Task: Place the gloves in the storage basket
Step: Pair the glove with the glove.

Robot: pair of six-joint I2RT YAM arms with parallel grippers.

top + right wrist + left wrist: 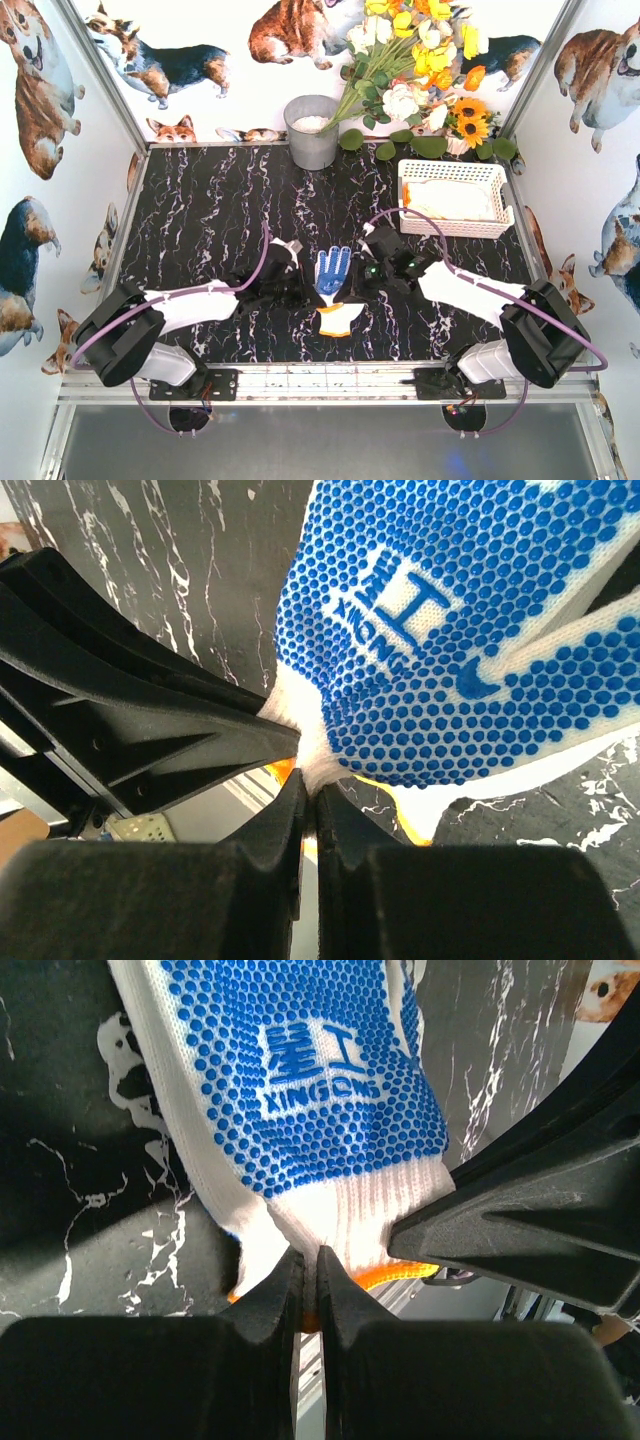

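A blue-palmed glove point(332, 268) lies in the middle of the dark marble table, fingers pointing away from me. My left gripper point(313, 294) and right gripper point(353, 289) are both shut on its white knit cuff from either side. The left wrist view shows the blue-dotted palm point(320, 1090) with my left gripper point(310, 1260) pinching the cuff. The right wrist view shows the palm point(450, 630) with my right gripper point(310, 792) pinching the cuff. A white piece with an orange edge point(340, 319) shows below the cuff. The white storage basket point(494, 184) at the back right holds pale gloves point(448, 200).
A grey metal bucket point(312, 130) stands at the back centre. A bunch of flowers point(420, 70) leans beside it, above the basket. Walls printed with corgis close in the table on three sides. The metal front rail point(320, 380) runs along the near edge.
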